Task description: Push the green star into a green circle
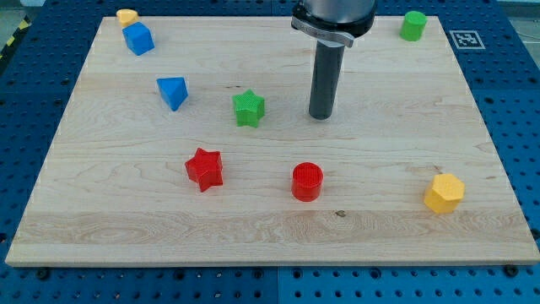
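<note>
Camera view: my tip (321, 116) down on wooden board (110, 228), touching nothing, no jaws to open or shut. Green star (249, 109) just to tip's left, apart. Green circle (413, 25) far up-right of tip. Probably wrong side for pushing; needs rounding to star's left. Red cylinder (307, 181) below tip, clear of path.

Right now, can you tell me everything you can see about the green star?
The green star is a small, chunky, bright green block with short points and fine ridges across its flat top, like printed plastic. It lies flat on the wooden board, a little above the middle and left of centre. Nothing touches it. My tip stands apart on its right; the blue triangle block sits apart on its left, and the red star lies below it.
</note>
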`<control>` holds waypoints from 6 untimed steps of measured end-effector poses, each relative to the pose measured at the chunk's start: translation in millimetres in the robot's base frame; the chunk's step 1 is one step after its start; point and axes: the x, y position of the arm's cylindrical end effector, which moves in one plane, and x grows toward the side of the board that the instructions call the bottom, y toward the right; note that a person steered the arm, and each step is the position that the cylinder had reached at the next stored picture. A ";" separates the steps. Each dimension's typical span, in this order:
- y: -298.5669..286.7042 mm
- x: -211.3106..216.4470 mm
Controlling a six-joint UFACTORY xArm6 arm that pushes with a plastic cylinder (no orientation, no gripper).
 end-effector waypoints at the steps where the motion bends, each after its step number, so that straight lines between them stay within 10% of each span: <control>1: -4.6 3.0; 6: -98.9 46.6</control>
